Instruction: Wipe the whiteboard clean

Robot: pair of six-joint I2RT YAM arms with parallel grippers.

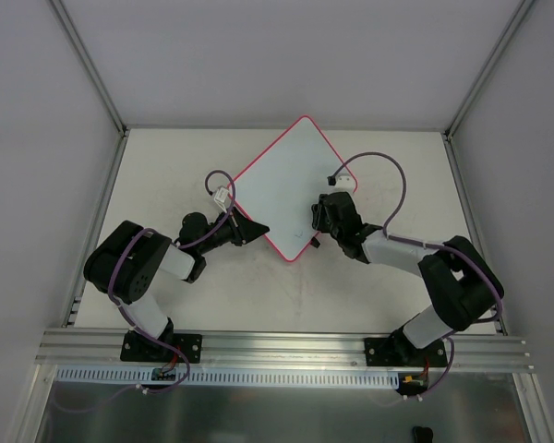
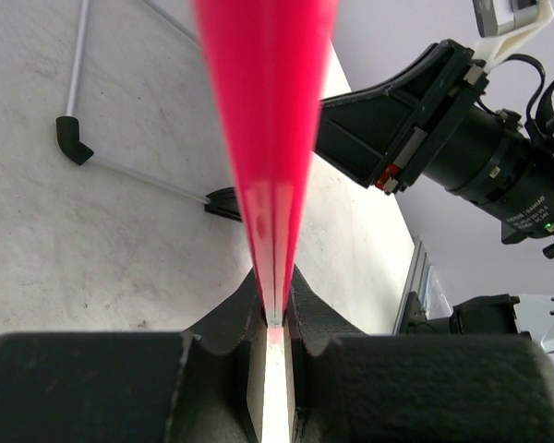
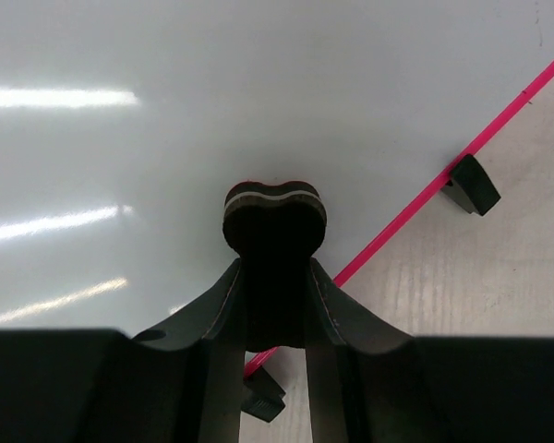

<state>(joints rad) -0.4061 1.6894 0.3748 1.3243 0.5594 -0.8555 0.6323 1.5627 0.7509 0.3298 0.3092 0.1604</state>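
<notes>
The whiteboard [image 1: 284, 180], white with a thin pink-red frame, is held turned like a diamond above the table. My left gripper [image 1: 258, 229] is shut on its lower-left edge; in the left wrist view the pink frame [image 2: 268, 138] runs straight into the closed left gripper [image 2: 275, 309]. My right gripper [image 1: 325, 217] is over the board's lower-right side, shut on a small black eraser [image 3: 275, 208] with a white and red layer. The eraser rests against the white surface [image 3: 212, 101], just inside the frame. Two black clips [image 3: 471, 183] [image 3: 263, 397] sit on that edge. Small pen marks show.
The pale table [image 1: 166, 185] is closed in by grey walls with metal corner posts [image 1: 88, 65]. An aluminium rail [image 1: 277, 346] crosses the near edge where both arm bases are bolted. The right arm [image 2: 443, 129] shows in the left wrist view, close by.
</notes>
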